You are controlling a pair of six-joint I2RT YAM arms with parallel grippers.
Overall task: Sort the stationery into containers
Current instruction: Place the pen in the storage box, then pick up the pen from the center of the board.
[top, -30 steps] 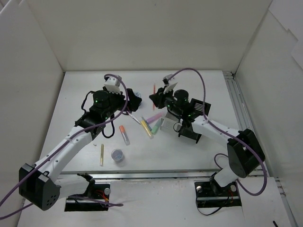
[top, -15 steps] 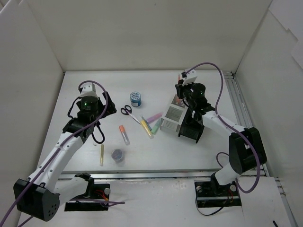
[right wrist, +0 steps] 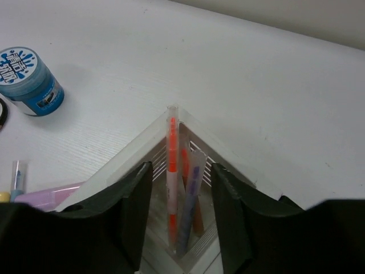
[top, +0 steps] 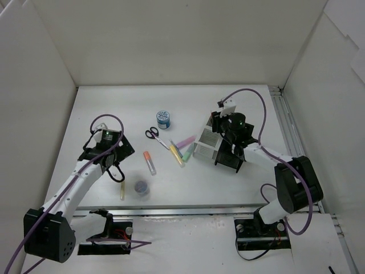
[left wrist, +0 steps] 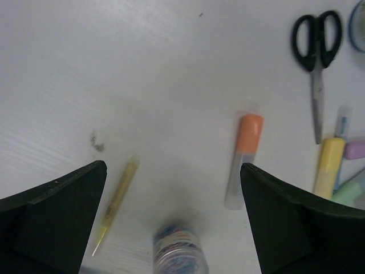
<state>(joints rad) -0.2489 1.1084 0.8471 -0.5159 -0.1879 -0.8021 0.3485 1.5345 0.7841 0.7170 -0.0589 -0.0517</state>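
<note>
My right gripper (right wrist: 178, 182) is open above a corner compartment of the white mesh organizer (right wrist: 128, 151). An orange pen (right wrist: 171, 165) and a purple pen (right wrist: 191, 200) stand in that compartment between the fingers, the orange one just released. In the top view this gripper (top: 221, 130) hangs over the organizer (top: 204, 147), next to the black mesh holder (top: 231, 158). My left gripper (left wrist: 174, 228) is open and empty above the purple jar (left wrist: 179, 251), with a yellow pen (left wrist: 117, 197) to its left and an orange marker (left wrist: 245, 151) to its right. The scissors (left wrist: 316, 51) lie farther off.
The blue tin (top: 164, 119) stands at the back centre, also in the right wrist view (right wrist: 28, 80). Yellow, green and pink markers (top: 181, 149) lie left of the organizer. White walls enclose the table on three sides.
My right gripper carried the orange pen over the organizer, and the pen now stands in the compartment. My left arm drew back from the scissors toward the near left.
</note>
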